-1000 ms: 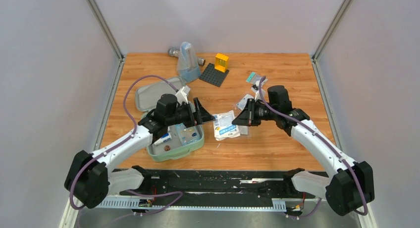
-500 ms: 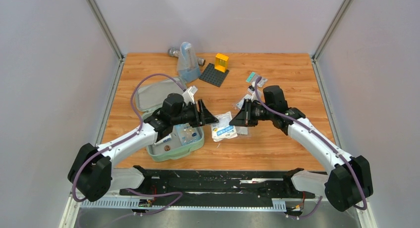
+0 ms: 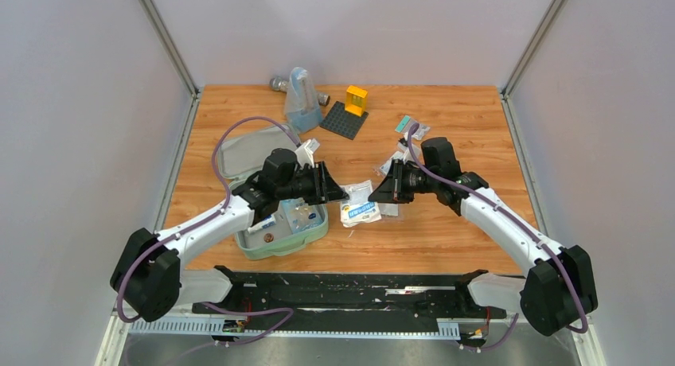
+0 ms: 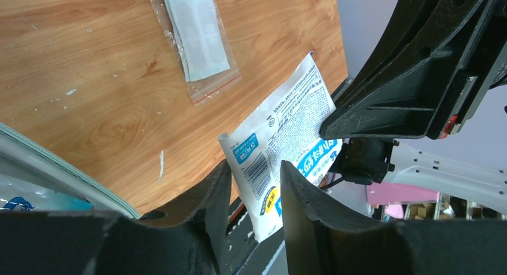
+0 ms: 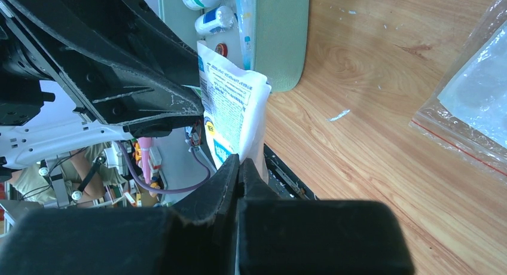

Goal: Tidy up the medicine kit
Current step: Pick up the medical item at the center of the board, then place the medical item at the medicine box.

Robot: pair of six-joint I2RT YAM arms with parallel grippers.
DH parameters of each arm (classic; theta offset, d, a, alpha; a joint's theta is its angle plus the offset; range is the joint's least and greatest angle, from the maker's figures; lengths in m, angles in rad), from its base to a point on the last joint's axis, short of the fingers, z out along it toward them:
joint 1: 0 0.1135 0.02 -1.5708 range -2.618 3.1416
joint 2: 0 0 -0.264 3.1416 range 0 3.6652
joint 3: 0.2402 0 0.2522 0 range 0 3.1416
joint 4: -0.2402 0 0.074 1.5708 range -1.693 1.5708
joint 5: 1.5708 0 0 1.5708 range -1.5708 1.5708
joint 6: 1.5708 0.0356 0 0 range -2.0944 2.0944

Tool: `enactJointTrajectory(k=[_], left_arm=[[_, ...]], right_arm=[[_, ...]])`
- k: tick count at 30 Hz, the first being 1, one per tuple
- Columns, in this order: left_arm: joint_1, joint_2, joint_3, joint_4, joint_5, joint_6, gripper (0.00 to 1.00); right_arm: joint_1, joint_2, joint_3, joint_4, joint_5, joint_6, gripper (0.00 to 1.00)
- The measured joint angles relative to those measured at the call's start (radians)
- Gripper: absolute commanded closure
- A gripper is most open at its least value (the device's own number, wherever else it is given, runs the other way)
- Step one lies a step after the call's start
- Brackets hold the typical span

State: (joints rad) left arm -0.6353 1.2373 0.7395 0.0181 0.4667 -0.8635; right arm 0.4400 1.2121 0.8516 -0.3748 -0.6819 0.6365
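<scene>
The left jaws have narrowed since a second ago, now partly apart astride the white-and-blue printed sachet (image 3: 360, 211), whose other end the right jaws clamp. At 9 o'clock of it, near the front edge of the wooden surface (image 3: 430, 239), the pale mint-green plastic medicine kit tray (image 3: 306, 239) holds small bottles (image 5: 216, 19); its lid (image 3: 236, 155) lies at 10 o'clock.

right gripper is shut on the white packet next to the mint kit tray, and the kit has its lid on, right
Not quite: the lid is off, lying on the table behind the open tray, as the top external view shows. The rest holds: the right gripper is shut on the white packet next to the tray.
</scene>
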Motion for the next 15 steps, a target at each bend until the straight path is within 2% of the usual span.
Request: enactJointTrajectory(k=[4,10,12,13,15], left_arm=[[0.000,0.013,0.005,0.000,0.002,0.003,0.72],[-0.003,0.016,0.006,0.000,0.005,0.006,0.99],[-0.004,0.016,0.006,0.000,0.005,0.006,1.00],[-0.005,0.016,0.006,0.000,0.004,0.006,1.00],[-0.005,0.016,0.006,0.000,0.002,0.006,1.00]], right_arm=[[0.000,0.000,0.000,0.000,-0.002,0.003,1.00],[0.000,0.018,0.000,0.002,-0.008,0.009,0.97],[0.000,0.026,0.000,0.002,-0.008,0.010,0.88],[0.000,0.028,0.000,0.002,-0.008,0.010,0.76],[0.000,0.030,0.000,0.002,-0.009,0.019,0.62]])
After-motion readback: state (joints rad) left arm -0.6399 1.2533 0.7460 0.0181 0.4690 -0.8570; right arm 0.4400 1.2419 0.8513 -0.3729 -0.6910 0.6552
